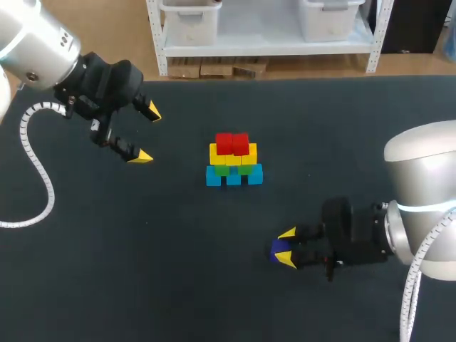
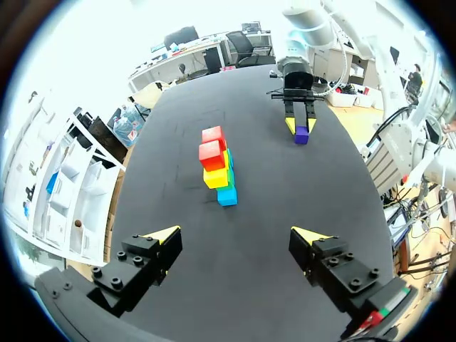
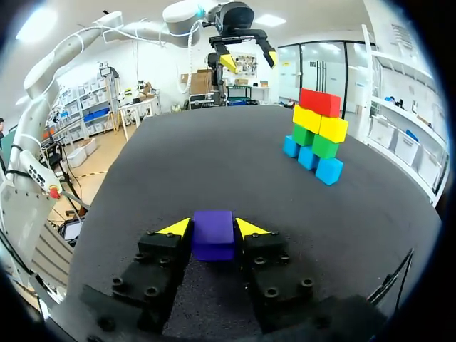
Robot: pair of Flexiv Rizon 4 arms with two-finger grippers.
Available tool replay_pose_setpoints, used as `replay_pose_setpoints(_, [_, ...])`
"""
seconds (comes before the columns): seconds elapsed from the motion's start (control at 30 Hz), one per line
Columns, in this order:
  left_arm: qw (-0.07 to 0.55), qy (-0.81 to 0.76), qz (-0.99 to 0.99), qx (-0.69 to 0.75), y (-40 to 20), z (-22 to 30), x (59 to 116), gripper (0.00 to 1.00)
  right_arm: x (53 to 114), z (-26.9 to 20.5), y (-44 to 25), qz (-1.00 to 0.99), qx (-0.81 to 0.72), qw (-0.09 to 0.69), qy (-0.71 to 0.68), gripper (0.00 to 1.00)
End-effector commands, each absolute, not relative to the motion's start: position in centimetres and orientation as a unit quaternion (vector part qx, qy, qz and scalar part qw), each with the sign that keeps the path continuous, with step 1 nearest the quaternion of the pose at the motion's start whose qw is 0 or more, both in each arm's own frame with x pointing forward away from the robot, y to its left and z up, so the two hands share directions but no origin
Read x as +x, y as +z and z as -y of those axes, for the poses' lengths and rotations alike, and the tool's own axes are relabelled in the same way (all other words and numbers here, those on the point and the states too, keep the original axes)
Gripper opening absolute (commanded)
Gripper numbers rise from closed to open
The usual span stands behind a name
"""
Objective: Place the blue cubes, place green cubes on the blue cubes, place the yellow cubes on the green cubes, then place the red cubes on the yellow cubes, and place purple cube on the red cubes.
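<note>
Right claw (image 3: 213,228) is clamped on the purple cube (image 3: 213,235), with one yellow-tipped finger pressed against each side of it. The cube is held low over the black table (image 1: 142,285); whether it rests on the surface cannot be told.

In the head view, the claw and its cube are found at about 5 o'clock from the stack, well apart from it. The stack is set near the middle of the table. Its bottom row is made of blue cubes (image 1: 234,177), and green cubes (image 1: 222,169) are laid on these. Yellow cubes (image 1: 216,154) are laid on the green ones, and red cubes (image 1: 232,143) are set side by side on top. Nothing is seen on the red cubes.

Left claw (image 1: 147,135) is held above the table at about 9 to 10 o'clock from the stack, well apart from it. Its fingers are spread wide, with nothing between them.
</note>
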State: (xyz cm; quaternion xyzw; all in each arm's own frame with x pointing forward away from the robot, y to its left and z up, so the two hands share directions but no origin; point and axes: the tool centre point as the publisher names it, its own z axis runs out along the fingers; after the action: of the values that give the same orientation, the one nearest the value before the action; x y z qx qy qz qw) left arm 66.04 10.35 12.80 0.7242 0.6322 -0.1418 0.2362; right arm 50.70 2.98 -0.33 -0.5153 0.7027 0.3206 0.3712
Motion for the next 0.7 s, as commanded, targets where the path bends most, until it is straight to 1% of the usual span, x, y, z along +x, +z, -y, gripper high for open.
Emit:
replay_pose_setpoints(0.03, [0.237, -0.142, -0.631, 0.725, 12.8, -10.4, 66.0, 1.0, 50.8, -2.8, 0.1, -0.701, -0.518, 0.37, 0.321, 0.0])
replay_pose_setpoints(0.37, [0.237, -0.142, -0.631, 0.725, 12.8, -10.4, 66.0, 1.0, 52.2, -1.3, 4.6, -0.68, -0.551, 0.366, 0.317, 0.0])
replay_pose_setpoints(0.7, [0.237, -0.142, -0.631, 0.725, 12.8, -10.4, 66.0, 1.0, 56.4, 0.5, 9.2, -0.646, -0.592, 0.361, 0.319, 0.0])
